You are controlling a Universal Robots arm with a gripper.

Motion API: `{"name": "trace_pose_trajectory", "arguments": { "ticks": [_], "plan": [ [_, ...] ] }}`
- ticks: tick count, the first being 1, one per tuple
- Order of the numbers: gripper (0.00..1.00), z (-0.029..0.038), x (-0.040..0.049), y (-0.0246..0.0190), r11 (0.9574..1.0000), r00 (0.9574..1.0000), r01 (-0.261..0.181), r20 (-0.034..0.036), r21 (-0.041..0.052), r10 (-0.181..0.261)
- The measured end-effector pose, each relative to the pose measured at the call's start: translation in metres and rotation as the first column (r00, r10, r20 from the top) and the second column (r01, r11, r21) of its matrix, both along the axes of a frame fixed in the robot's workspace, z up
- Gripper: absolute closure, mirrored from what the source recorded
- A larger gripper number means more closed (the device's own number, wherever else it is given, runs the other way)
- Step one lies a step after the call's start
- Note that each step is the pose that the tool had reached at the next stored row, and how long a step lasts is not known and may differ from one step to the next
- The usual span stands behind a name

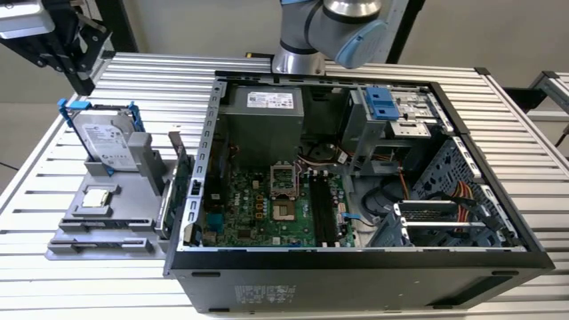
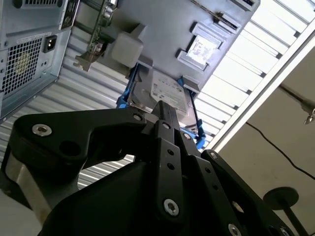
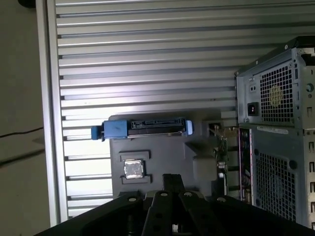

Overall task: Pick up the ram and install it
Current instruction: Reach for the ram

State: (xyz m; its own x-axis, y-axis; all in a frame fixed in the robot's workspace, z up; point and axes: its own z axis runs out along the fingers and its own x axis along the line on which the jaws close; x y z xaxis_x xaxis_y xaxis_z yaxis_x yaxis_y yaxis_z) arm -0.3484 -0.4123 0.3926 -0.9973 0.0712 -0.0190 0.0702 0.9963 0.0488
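My gripper (image 1: 82, 80) hangs above the table's far corner at the exterior view's left, past the grey parts holder (image 1: 89, 227). Its black fingers (image 3: 172, 183) look pressed together with nothing between them. In both wrist views they point toward the holder. Thin boards stand on edge (image 1: 180, 193) between the holder and the open computer case (image 1: 356, 260); I cannot tell the ram apart from the upright card there. Inside the case, the motherboard's long black slots (image 1: 322, 213) stand bare.
A hard drive in a blue caddy (image 1: 105, 140) stands upright at the holder's far end, and a square processor chip (image 1: 96, 197) lies on the holder. The robot's base (image 1: 302, 40) rises behind the case. The slatted metal table (image 1: 160, 80) lies below the gripper.
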Motion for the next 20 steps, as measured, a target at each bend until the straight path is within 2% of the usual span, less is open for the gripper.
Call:
{"name": "trace_pose_trajectory", "arguments": {
  "ticks": [20],
  "plan": [
    [1.00,0.0000,-0.0101,-0.0049,1.0000,1.0000,0.000,-0.0001,0.0000,0.000]
  ]
}}
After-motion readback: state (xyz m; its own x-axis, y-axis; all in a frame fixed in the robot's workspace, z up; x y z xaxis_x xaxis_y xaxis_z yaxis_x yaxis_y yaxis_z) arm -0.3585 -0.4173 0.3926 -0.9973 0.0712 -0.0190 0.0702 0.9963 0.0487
